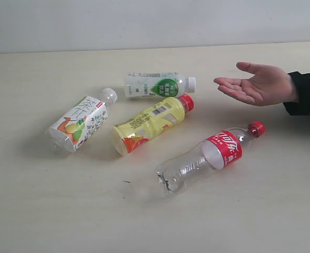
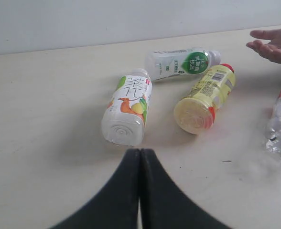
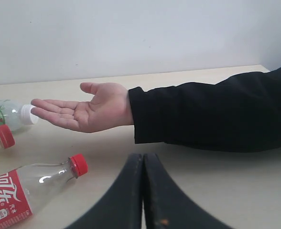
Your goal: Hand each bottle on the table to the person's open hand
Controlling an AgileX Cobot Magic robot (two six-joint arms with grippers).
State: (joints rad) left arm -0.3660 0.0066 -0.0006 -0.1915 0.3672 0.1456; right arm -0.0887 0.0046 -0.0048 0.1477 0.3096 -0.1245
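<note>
Four bottles [image 1: 149, 124] lying on bench [image 1: 49, 211], open hand [image 1: 258, 84] near right edge; left fingers [image 2: 135, 160], right fingers [image 3: 138, 164] pressed together, empty.

The table [image 1: 39, 211] was pale beige with faint wood grain and a few dark specks. The clear bottle [image 1: 210, 157] wore a red label with white lettering and a red cap. The yellow bottle [image 1: 152, 124] had a yellow label, an orange-red patch and a red cap. The green-and-white bottle [image 1: 157, 85] had a white cap. The fruit bottle [image 1: 81, 121] showed orange and green fruit on white. The sleeve [image 1: 308, 94] was black, as were the left gripper [image 2: 140, 151] and the right gripper [image 3: 143, 156].
</note>
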